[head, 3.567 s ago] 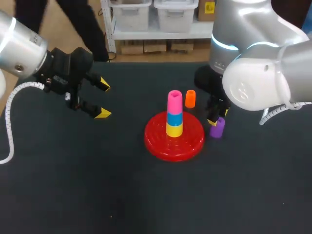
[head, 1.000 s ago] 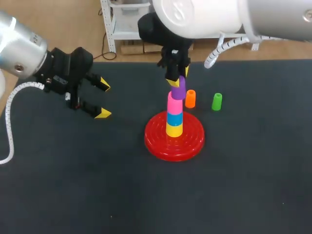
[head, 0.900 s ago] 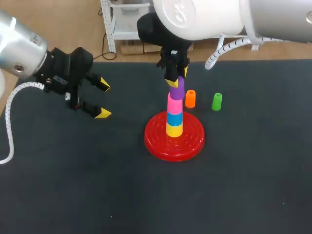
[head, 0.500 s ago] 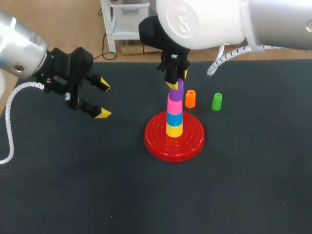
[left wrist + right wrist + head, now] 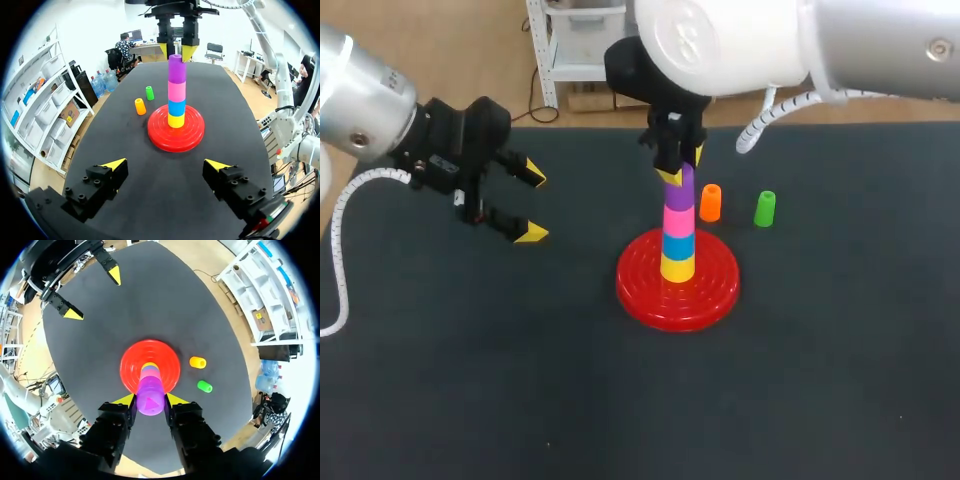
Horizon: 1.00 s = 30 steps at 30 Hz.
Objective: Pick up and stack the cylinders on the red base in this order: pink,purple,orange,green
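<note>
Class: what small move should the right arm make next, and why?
Probably open the right gripper and let go. The purple cylinder between its tips already sits squarely on the pink cylinder, and the orange cylinder, next in the order, is not yet stacked.

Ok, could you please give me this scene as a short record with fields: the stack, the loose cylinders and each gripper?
base: red base on the table
stack, bottom to top: yellow cylinder, blue cylinder, pink cylinder, purple cylinder
right gripper: above the stack, shut on the purple cylinder's upper end
left gripper: open, empty, off to the side of the base
loose: orange cylinder and green cylinder, upright on the table, apart
not yet stacked: orange, then green
</note>
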Available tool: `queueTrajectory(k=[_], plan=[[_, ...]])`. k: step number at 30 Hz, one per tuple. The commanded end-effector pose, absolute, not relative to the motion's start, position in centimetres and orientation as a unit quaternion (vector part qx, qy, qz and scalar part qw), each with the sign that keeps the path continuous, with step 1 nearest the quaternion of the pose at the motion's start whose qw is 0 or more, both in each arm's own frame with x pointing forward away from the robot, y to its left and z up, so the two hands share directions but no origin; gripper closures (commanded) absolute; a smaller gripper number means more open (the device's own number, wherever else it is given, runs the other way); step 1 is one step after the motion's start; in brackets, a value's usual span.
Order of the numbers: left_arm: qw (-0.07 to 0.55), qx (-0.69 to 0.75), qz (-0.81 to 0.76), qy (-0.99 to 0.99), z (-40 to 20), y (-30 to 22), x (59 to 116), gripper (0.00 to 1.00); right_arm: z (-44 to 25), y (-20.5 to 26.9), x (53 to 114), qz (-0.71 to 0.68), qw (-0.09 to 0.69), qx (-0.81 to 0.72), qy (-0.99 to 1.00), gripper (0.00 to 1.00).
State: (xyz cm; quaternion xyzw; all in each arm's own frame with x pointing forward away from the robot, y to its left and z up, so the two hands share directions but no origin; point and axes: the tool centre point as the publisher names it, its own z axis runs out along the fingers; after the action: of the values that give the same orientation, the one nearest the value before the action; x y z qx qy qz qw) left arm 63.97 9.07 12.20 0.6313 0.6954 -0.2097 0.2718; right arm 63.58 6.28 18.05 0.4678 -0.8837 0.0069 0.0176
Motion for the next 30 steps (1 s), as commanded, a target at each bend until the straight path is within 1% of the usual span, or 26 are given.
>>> queueTrajectory(k=[1, 7, 14, 15, 16, 17, 18, 25, 30], plan=[[0.273, 0.631, -0.209, 0.695, 12.2, 9.1, 63.9, 0.00, 17.1, 6.8, 64.8, 0.003, 0.039, 0.465, -0.884, 1.00], [0.273, 0.631, -0.209, 0.695, 12.2, 9.1, 63.9, 0.00, 16.1, 6.8, 64.8, 0.002, 0.050, 0.462, -0.886, 1.00], [0.273, 0.631, -0.209, 0.695, 12.2, 9.1, 63.9, 0.00, 17.2, 6.3, 64.5, -0.012, 0.039, 0.470, -0.882, 1.00], [0.273, 0.631, -0.209, 0.695, 12.2, 9.1, 63.9, 0.00, 17.6, 6.2, 64.5, -0.013, 0.036, 0.470, -0.882, 0.90], [0.273, 0.631, -0.209, 0.695, 12.2, 9.1, 63.9, 0.00, 17.9, 6.0, 64.6, -0.014, 0.029, 0.468, -0.883, 0.61], [0.273, 0.631, -0.209, 0.695, 12.2, 9.1, 63.9, 0.00, 18.3, 5.7, 64.6, -0.018, 0.021, 0.467, -0.884, 0.14], [0.273, 0.631, -0.209, 0.695, 12.2, 9.1, 63.9, 0.00, 18.9, 5.4, 64.7, -0.022, 0.014, 0.467, -0.884, 0.00], [0.273, 0.631, -0.209, 0.695, 12.2, 9.1, 63.9, 0.00, 22.2, 2.6, 66.7, -0.031, -0.035, 0.431, -0.901, 0.00], [0.273, 0.631, -0.209, 0.695, 12.2, 9.1, 63.9, 0.00, 21.3, 0.3, 69.7, -0.018, -0.041, 0.377, -0.925, 0.00]])
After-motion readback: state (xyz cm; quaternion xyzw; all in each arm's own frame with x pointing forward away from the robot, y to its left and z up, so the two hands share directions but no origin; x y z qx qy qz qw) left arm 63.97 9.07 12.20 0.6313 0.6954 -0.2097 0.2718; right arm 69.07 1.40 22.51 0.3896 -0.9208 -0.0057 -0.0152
